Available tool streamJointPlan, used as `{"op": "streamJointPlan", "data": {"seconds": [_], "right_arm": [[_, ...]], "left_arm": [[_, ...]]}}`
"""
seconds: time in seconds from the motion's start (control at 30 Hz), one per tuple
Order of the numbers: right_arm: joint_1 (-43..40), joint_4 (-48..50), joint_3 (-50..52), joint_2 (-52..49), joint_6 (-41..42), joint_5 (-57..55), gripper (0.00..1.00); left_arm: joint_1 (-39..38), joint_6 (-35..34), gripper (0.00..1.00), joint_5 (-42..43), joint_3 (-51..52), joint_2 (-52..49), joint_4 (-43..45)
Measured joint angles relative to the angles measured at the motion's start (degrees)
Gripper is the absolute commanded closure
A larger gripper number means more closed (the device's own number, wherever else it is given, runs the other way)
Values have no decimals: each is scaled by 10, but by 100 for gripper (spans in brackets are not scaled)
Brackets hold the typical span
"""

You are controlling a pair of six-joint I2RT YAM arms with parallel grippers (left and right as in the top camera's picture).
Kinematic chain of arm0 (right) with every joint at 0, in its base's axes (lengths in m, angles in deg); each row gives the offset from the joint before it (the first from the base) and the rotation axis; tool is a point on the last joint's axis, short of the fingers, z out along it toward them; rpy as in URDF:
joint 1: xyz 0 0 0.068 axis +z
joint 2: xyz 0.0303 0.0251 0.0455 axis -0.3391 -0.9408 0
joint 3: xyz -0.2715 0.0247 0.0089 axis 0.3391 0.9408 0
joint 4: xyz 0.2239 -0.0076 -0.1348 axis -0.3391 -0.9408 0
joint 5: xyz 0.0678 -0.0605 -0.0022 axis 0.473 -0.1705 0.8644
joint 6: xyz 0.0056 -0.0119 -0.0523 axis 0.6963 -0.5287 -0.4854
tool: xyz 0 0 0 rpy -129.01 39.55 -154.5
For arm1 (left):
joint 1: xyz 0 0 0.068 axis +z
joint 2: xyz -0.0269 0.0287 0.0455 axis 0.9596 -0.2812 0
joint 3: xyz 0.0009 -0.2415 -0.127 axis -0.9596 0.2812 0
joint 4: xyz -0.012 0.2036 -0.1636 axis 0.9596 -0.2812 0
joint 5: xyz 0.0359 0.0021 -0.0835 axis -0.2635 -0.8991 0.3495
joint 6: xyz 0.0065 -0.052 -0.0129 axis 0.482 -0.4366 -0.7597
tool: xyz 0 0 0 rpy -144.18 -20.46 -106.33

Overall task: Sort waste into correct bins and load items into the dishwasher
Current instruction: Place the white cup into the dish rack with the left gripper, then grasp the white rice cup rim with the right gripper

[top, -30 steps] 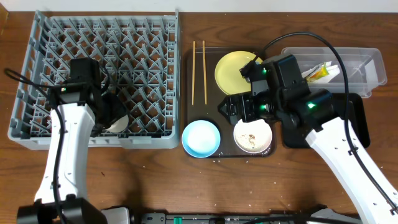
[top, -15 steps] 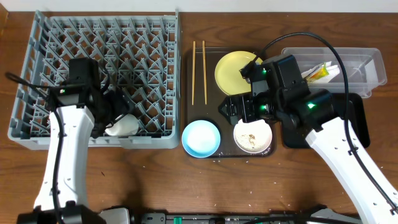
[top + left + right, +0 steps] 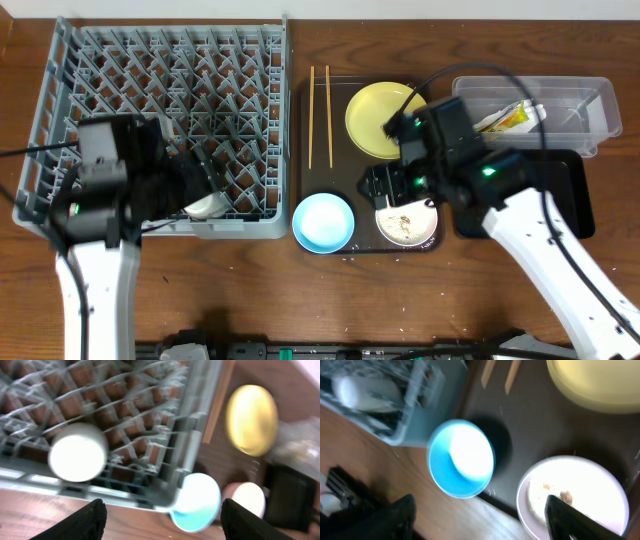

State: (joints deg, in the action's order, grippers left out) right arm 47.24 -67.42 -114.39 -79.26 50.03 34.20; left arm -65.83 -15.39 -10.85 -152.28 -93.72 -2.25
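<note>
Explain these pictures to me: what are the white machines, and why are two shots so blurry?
They are two robot arms, left and right, at a table. One picture looks down from above; the blurry two come from a camera on each wrist. The left claw and right claw are both open, holding nothing. A grey dish rack holds a white cup. Beside it a brown tray carries chopsticks, a yellow plate, a blue bowl and a white bowl. Further right sit a clear tub and a black tray.

Overhead straight down, far — both wrist views near, downward, light blue bowl [image 3: 461,458] in common.
</note>
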Motion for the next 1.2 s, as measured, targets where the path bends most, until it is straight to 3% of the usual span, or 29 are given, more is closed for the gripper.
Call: {"op": "streamJointPlan", "data": {"seconds": [0.3,0.43,0.67,0.77,0.87,1.07,1.13,1.2], "right_arm": [[13,-1,74,-39,41,-108,26],[13,16,74,-39,49,-131,38],[42,33,74,-54,53,-136,44],[68,38,73,-96,62,-153,52],[83,38,73,-143,82,-174,53],[84,68,73,-194,109,-187,89],[86,72,73,-198,115,-188,91],[87,73,73,-198,123,-191,81]], "left_arm": [[0,68,19,63,0,115,-1],[0,78,19,80,0,120,-5],[0,82,19,103,0,110,-4],[0,82,19,107,0,108,-5],[0,82,16,108,0,108,-10],[0,84,10,109,0,108,-18],[0,84,9,109,0,108,-18],[0,84,6,109,0,108,-18]]}}
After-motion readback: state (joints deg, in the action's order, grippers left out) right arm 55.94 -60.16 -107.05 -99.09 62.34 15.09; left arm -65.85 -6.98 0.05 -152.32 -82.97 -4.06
